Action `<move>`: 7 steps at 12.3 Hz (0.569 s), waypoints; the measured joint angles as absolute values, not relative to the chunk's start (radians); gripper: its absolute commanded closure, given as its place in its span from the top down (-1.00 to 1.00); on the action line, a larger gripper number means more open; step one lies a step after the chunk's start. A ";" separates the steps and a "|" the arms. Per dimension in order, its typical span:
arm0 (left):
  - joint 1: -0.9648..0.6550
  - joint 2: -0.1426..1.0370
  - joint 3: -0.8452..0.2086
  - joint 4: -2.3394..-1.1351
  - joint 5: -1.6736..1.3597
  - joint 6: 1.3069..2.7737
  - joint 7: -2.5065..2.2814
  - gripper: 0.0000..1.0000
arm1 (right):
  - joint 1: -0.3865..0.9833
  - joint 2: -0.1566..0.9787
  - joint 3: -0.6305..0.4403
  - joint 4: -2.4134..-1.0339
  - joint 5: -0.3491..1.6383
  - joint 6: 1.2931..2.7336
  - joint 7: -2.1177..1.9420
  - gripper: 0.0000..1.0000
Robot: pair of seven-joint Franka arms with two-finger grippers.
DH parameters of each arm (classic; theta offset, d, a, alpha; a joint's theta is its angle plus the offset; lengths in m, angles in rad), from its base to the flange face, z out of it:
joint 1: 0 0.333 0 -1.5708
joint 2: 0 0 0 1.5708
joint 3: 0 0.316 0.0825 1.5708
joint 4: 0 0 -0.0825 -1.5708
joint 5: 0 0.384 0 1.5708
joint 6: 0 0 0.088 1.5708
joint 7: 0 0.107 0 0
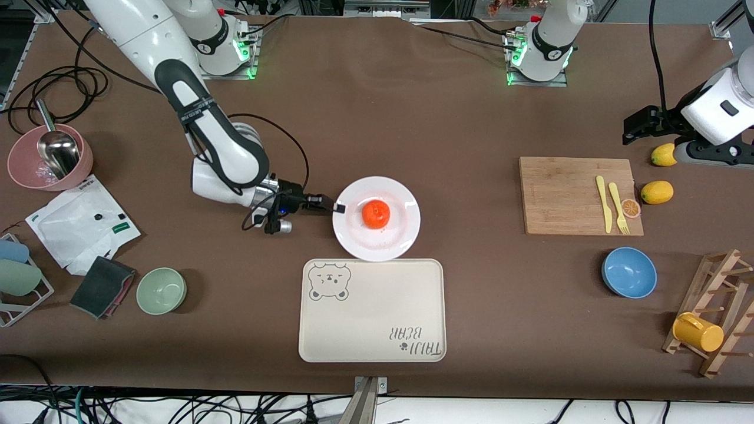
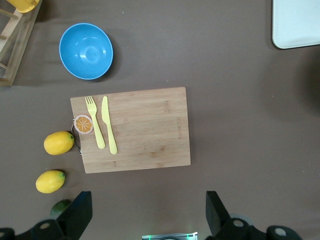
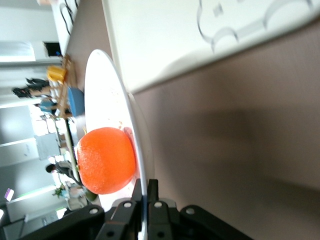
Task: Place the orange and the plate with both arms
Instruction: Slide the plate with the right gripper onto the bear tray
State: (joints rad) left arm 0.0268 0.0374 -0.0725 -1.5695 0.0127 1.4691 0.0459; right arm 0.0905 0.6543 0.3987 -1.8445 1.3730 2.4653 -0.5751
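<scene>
Clamped on the rim of the one plate [image 1: 396,240], the right gripper [image 1: 338,207] slants downward; one orange [image 1: 376,214] sits upright on it, just above the tray [image 1: 372,347]. Spread wide, the left gripper [image 2: 147,215] is held over two lemons [image 1: 657,192].

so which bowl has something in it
The pink bowl at the right arm's end of the table: a metal scoop sits in it. The green bowl and the blue bowl show nothing inside.

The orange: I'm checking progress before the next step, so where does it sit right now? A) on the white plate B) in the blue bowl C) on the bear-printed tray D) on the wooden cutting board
A: the orange rests on the white plate, whose rim the shut right gripper pinches.
</scene>
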 measured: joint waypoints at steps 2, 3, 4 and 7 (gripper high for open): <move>0.027 0.038 -0.072 -1.570 0.013 1.469 0.046 1.00 | 0.090 0.732 0.397 -1.722 1.331 2.465 -0.497 -1.00; 0.027 0.038 -0.072 -1.569 0.013 1.469 0.046 1.00 | 0.090 0.779 0.396 -1.656 1.273 2.465 -0.435 -1.00; 0.027 0.038 -0.072 -1.569 0.013 1.469 0.046 1.00 | 0.092 0.831 0.396 -1.582 1.220 2.465 -0.377 -1.00; 0.027 0.038 -0.072 -1.570 0.013 1.468 0.046 1.00 | 0.105 0.973 0.397 -1.387 1.166 2.464 -0.309 -1.00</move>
State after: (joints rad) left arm 0.0268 0.0380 -0.0716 -1.5695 0.0127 1.4682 0.0460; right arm 0.1051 0.9727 0.3972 -1.3871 1.1658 2.4644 -0.3090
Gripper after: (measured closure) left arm 0.000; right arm 0.952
